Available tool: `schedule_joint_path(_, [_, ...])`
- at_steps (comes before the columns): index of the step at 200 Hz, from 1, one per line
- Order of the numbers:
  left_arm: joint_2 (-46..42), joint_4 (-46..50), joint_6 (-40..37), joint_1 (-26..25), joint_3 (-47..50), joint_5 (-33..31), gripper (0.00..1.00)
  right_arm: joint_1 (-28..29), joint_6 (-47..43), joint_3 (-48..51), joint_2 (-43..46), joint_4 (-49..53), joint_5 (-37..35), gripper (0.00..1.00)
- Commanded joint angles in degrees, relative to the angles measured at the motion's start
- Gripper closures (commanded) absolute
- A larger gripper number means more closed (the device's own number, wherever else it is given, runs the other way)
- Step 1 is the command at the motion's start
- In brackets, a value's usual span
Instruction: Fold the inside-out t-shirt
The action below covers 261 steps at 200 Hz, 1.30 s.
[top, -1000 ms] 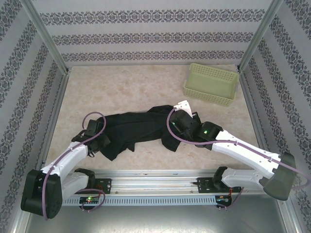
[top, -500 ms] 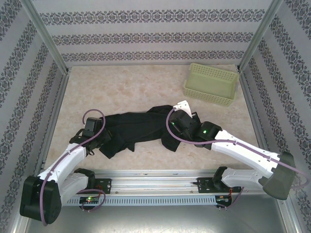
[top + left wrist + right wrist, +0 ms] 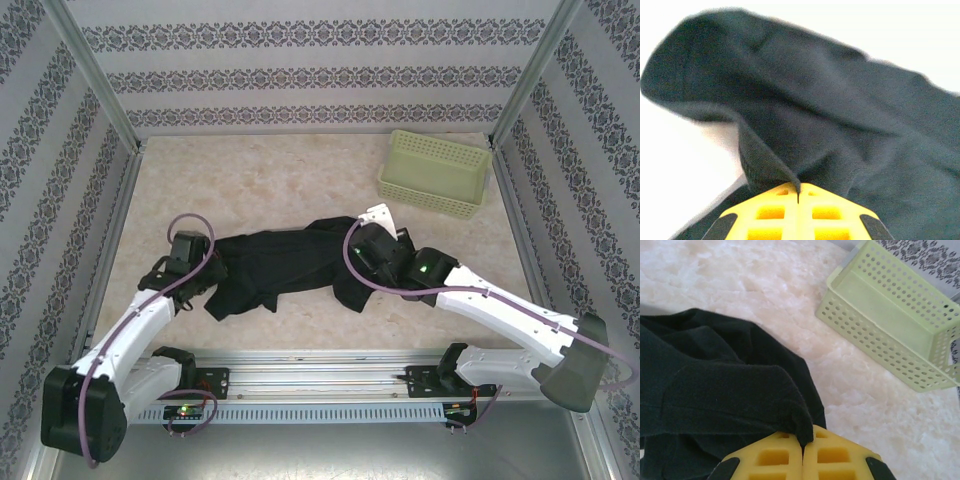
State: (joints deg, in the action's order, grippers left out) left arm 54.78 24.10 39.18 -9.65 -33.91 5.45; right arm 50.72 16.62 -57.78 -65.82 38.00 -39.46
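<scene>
- t-shirt (image 3: 285,262): black, lies bunched in a long crumpled strip across the near-middle of the table (image 3: 260,170), stretched between the two arms. No flat panel or clean fold edge is visible.
- Sleeves, collar and tag can't be made out in the heap, so which side faces out can't be told.
- left gripper (image 3: 798,192): yellow fingers pressed together, with a ridge of the black cloth pinched in the seam at the shirt's left end.
- right gripper (image 3: 802,437): also clamped shut, nipping a rounded fabric edge at the shirt's right end (cloth disappears between the fingers).
- Progress judgement: early. Both ends are grabbed but nothing is folded yet. Spreading flat, smoothing and the actual folds all look left to do.
- basket (image 3: 430,195): pale green, sits at the far right, well apart from the shirt.
</scene>
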Motion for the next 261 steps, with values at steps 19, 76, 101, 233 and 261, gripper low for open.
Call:
schedule_joint_path(19, [-6.8, 3.2, -5.7, 0.6, -22.8, -4.7, 1.00, -0.7, -5.6, -13.7, 2.4, 3.5, -4.9, 1.00])
schedule_joint_path(76, [-6.1, 4.0, -4.5, 0.5, -26.5, -7.8, 1.00, 0.0, -3.2, -10.8, 2.0, -0.4, -1.7, 1.00])
schedule_joint_path(101, [4.3, 8.3, -1.2, 2.6, -27.1, -4.2, 1.00, -2.0, -0.4, -10.2, -5.6, 1.3, 4.1, 1.00])
schedule_joint_path(233, [-0.4, 2.6, -11.3, 5.2, -67.3, -15.1, 1.00, 6.3, -32.4, -53.6, -5.6, -4.3, -9.8, 1.00])
schedule_joint_path(261, [-2.6, 2.4, -11.7, 5.2, -61.9, -15.3, 1.00, 9.4, -34.0, -52.9, -6.4, -4.4, -9.7, 1.00])
